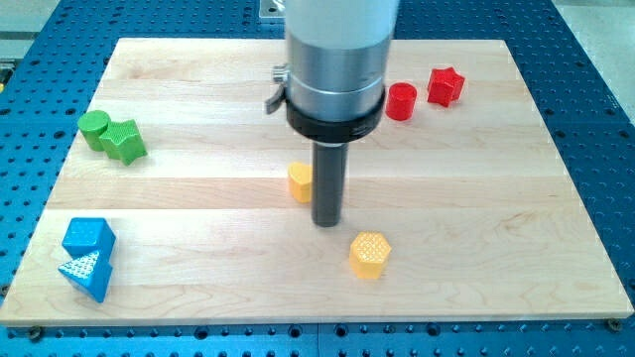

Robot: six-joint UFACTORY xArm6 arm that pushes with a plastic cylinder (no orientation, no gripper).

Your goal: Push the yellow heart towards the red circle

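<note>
My tip (pixel 327 224) rests on the board near the middle. A yellow block (pixel 300 182) sits just up and left of the tip, touching or nearly touching the rod, and its right side is hidden behind the rod. Its shape cannot be made out. A second yellow block (pixel 370 254), with a blunt, roughly many-sided outline, lies down and right of the tip, a short gap away. The red circle (pixel 401 101) stands towards the view's top right, well above the tip, partly beside the arm's grey body.
A red star (pixel 445 86) sits just right of the red circle. A green circle (pixel 94 127) and a green star (pixel 124 141) touch at the view's left. Two blue blocks (pixel 89 236) (pixel 86 273) lie at the bottom left near the board's edge (pixel 298 322).
</note>
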